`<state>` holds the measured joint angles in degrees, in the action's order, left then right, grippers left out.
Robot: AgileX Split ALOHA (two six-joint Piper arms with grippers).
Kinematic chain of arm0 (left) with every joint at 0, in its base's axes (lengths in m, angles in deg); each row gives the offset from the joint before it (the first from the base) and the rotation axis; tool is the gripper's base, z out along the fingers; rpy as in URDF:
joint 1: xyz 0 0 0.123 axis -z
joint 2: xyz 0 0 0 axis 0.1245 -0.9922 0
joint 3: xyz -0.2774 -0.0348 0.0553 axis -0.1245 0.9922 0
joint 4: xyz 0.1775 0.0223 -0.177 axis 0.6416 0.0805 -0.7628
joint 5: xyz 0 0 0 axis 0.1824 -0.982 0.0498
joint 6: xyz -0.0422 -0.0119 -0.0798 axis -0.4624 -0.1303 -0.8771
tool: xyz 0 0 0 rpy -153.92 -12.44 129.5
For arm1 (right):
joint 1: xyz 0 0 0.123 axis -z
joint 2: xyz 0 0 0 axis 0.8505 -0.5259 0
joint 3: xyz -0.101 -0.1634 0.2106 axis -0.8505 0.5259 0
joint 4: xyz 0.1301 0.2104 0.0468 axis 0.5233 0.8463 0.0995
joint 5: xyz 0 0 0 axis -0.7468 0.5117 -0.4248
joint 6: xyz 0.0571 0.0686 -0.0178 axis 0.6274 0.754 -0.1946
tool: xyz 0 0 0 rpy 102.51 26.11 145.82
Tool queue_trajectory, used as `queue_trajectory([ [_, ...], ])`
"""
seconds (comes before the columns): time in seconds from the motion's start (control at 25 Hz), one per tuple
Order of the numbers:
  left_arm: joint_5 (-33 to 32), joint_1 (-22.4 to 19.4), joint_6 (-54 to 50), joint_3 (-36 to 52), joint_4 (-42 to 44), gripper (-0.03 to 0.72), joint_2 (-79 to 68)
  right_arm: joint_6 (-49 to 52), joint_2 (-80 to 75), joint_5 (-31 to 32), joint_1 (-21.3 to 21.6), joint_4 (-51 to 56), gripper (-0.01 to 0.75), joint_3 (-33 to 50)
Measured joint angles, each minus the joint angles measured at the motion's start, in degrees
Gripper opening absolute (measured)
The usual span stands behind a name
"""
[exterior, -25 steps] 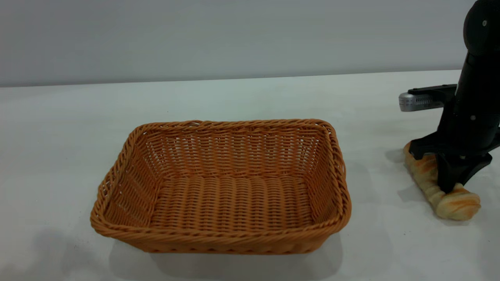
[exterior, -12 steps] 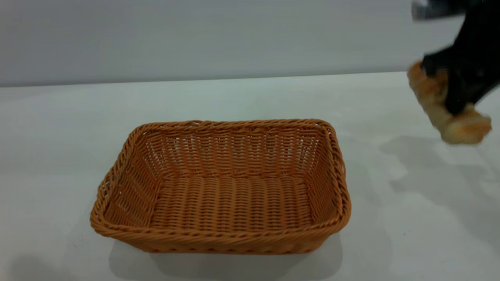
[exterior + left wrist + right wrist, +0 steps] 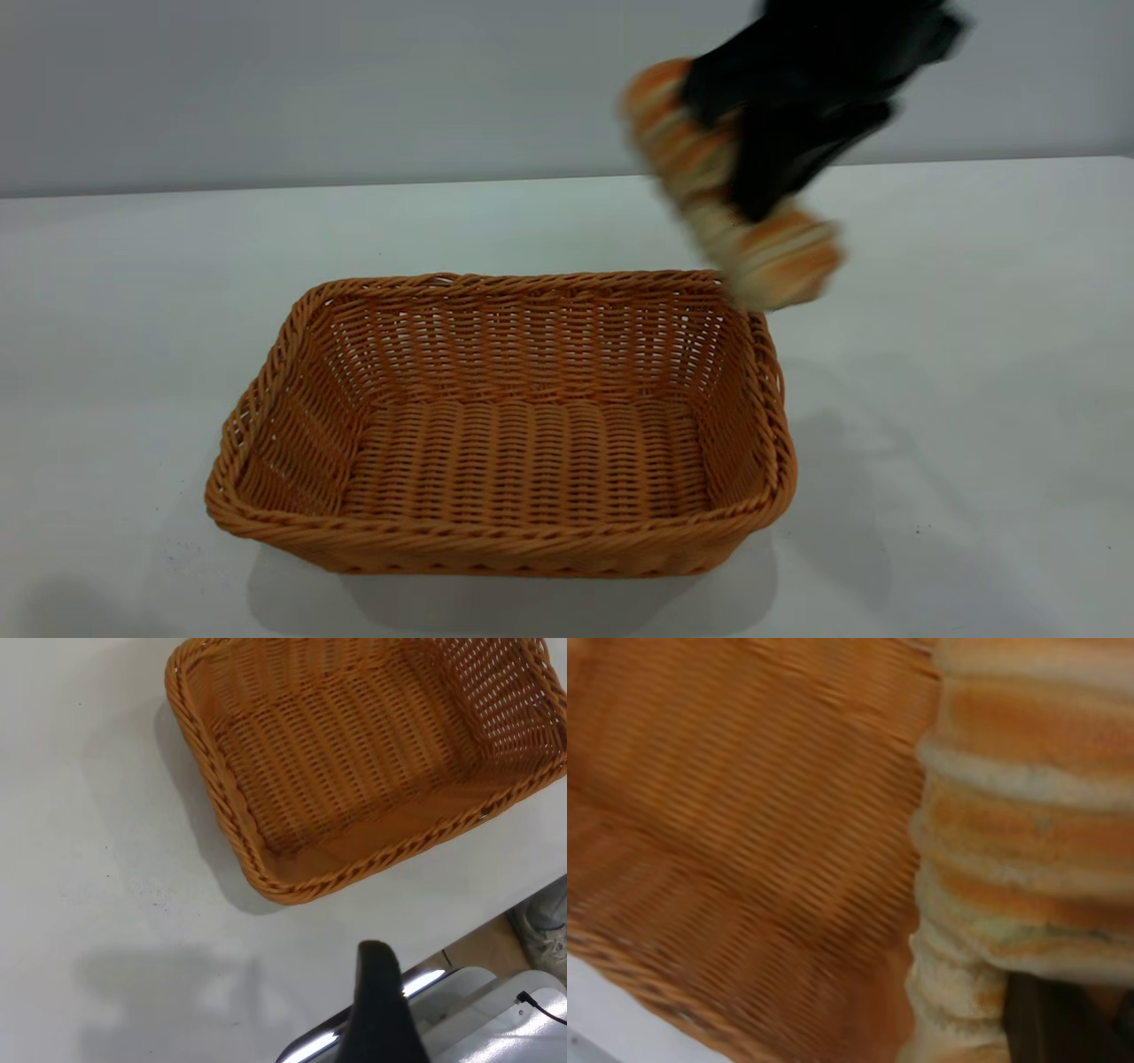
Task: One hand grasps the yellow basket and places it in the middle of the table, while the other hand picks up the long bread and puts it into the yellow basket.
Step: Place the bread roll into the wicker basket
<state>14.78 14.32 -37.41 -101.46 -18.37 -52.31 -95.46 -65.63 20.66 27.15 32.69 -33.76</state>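
Observation:
The yellow basket (image 3: 505,425) stands empty on the white table (image 3: 974,372), near its middle. My right gripper (image 3: 753,190) is shut on the long bread (image 3: 780,257) and holds it in the air above the basket's far right corner, tilted with its lower end near the rim. In the right wrist view the bread (image 3: 1028,815) fills one side, with the basket's weave (image 3: 744,842) beneath it. In the left wrist view the basket (image 3: 354,762) lies well apart from my left gripper. Only one black finger (image 3: 383,1010) of it shows, raised above the table near its edge.
The left wrist view shows the table's metal-trimmed edge (image 3: 354,1028), with white equipment (image 3: 496,1019) and floor beyond it. A plain grey wall (image 3: 354,89) stands behind the table.
My right gripper has lifted the bread off the table at the right and carried it up and left, to above the basket's far right corner. The basket has not moved.

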Motion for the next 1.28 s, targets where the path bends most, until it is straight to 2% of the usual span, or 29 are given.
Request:
queue_trajectory([
  [0.24,0.0,0.0,0.0,0.0,-0.1,0.578,0.0,-0.9,-6.9,-7.8,-6.7,1.0,0.053,0.0],
  [0.52,0.0,0.0,0.0,0.0,-0.1,0.578,0.0,-5.2,-13.8,-14.8,-10.9,2.3,0.074,0.0],
  [0.64,0.0,0.0,0.0,0.0,-0.1,0.578,0.0,-6.1,-15.6,-16.9,-11.0,1.9,0.176,0.0],
  [0.84,0.1,0.0,0.0,0.0,-0.1,0.578,0.0,-6.4,-16.2,-18.0,-10.7,1.5,0.465,0.0],
  [0.92,0.2,0.0,0.0,0.0,-0.1,0.578,0.0,-6.5,-16.1,-17.9,-10.7,1.3,0.536,0.0],
  [1.04,0.2,0.0,0.0,0.0,-0.1,0.578,0.0,-7.4,-14.8,-17.2,-10.6,0.2,0.576,0.0],
  [1.28,0.1,0.0,-0.7,0.1,2.5,0.578,0.4,-7.6,-9.1,-13.9,-8.2,-2.3,0.544,0.0],
])
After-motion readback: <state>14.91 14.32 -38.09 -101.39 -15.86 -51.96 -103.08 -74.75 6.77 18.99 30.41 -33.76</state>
